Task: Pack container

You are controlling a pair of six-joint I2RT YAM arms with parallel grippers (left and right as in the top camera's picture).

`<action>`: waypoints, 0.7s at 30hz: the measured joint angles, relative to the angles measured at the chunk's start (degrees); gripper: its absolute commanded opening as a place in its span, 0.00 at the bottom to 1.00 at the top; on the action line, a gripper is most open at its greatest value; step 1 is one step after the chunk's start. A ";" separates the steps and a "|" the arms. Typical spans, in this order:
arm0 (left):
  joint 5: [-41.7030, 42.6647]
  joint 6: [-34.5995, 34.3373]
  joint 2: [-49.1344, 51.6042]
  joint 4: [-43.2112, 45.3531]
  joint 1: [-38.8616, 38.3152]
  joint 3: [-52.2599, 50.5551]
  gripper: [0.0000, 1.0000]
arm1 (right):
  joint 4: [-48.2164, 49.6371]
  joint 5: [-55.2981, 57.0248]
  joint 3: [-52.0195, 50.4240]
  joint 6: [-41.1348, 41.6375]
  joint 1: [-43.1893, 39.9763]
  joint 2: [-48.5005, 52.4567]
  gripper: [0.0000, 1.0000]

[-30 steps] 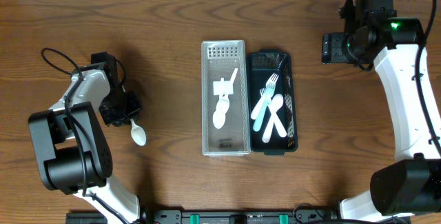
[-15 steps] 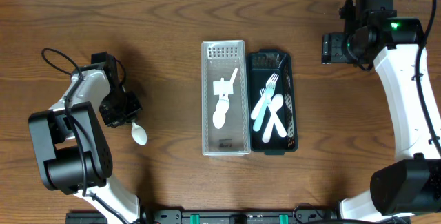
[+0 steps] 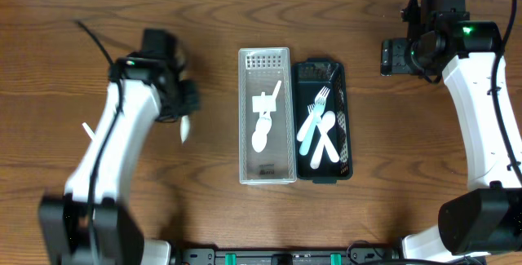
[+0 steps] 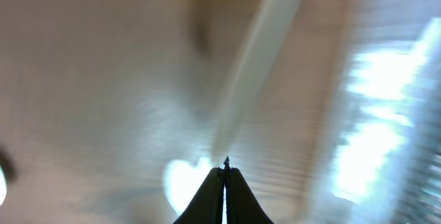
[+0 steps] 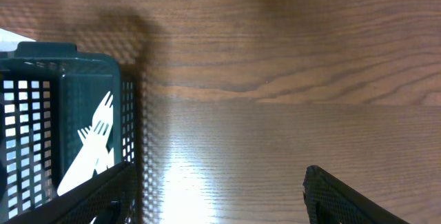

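Observation:
My left gripper [image 3: 184, 107] is shut on a white plastic spoon [image 3: 185, 130] and holds it above the table, left of the clear container [image 3: 245, 118]. The left wrist view is motion-blurred; it shows the shut jaws [image 4: 224, 166] with the spoon's pale bowl [image 4: 183, 184] behind them. The clear container holds a white spoon [image 3: 260, 139] and another white utensil. The dark mesh basket [image 3: 346, 134] beside it holds white forks and spoons [image 3: 318, 130]. My right gripper [image 3: 391, 57] is open and empty, to the right of the basket; its fingers [image 5: 217, 189] frame bare wood.
The basket's corner [image 5: 89, 62] with white forks [image 5: 96, 141] shows at the left of the right wrist view. The two containers stand side by side at the table's middle. Wooden tabletop lies all around.
My left arm has swung from the far left toward the containers, lifting the white spoon off the table with it. The right arm has not moved.

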 measured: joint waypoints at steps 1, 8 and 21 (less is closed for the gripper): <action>0.09 -0.20 -1.95 0.50 -2.51 0.63 0.06 | -0.02 0.00 0.00 0.00 0.00 -0.02 0.81; 0.68 -2.89 -4.50 2.08 -16.26 1.20 0.06 | -0.02 0.02 0.00 0.00 0.00 -0.02 0.80; -5.99 -2.71 -0.15 4.00 -15.13 1.01 0.29 | 0.00 0.00 -0.13 0.00 0.00 0.00 0.81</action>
